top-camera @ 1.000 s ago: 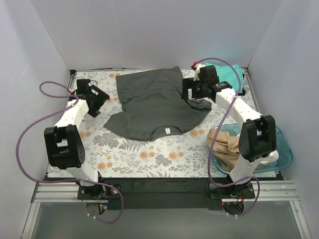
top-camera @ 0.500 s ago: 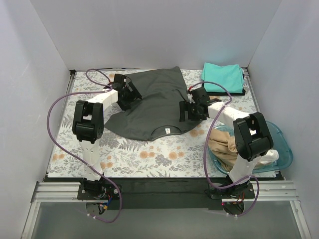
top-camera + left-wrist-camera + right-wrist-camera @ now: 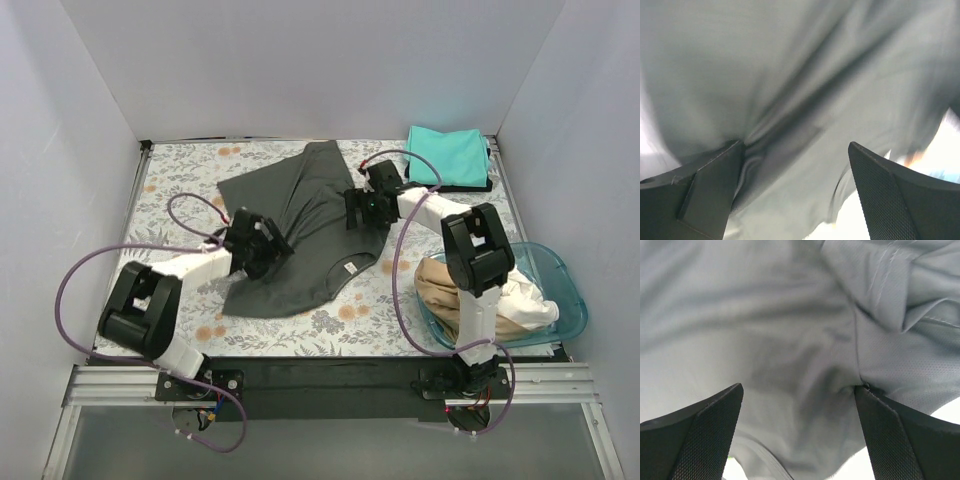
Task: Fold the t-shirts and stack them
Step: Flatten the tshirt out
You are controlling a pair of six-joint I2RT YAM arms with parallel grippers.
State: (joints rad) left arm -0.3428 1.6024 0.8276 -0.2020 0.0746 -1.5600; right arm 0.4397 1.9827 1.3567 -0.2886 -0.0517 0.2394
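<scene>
The dark grey t-shirt point(image 3: 300, 215) lies slanted across the floral table, its neck label point(image 3: 350, 268) toward the near right. My left gripper point(image 3: 262, 250) rests on its left side, and my right gripper point(image 3: 362, 208) on its right side. In the left wrist view my gripper point(image 3: 796, 145) has its jaws wide apart, with grey cloth point(image 3: 800, 90) bunched against the left finger point(image 3: 710, 190). In the right wrist view my gripper point(image 3: 799, 387) is likewise open over grey cloth point(image 3: 790, 340). A folded teal t-shirt point(image 3: 448, 153) lies at the far right. Tan point(image 3: 440, 285) and white point(image 3: 525, 308) shirts lie in the basin.
The translucent blue basin point(image 3: 572, 300) stands at the near right, beside the right arm's base. White walls close in the left, back and right sides. A dark strip shows under the teal shirt's near edge point(image 3: 455, 186). Purple cables loop by both arms.
Both arms have swung onto the grey shirt. It has been dragged and turned, and now lies narrower and slanted, with its collar shifted to the right.
</scene>
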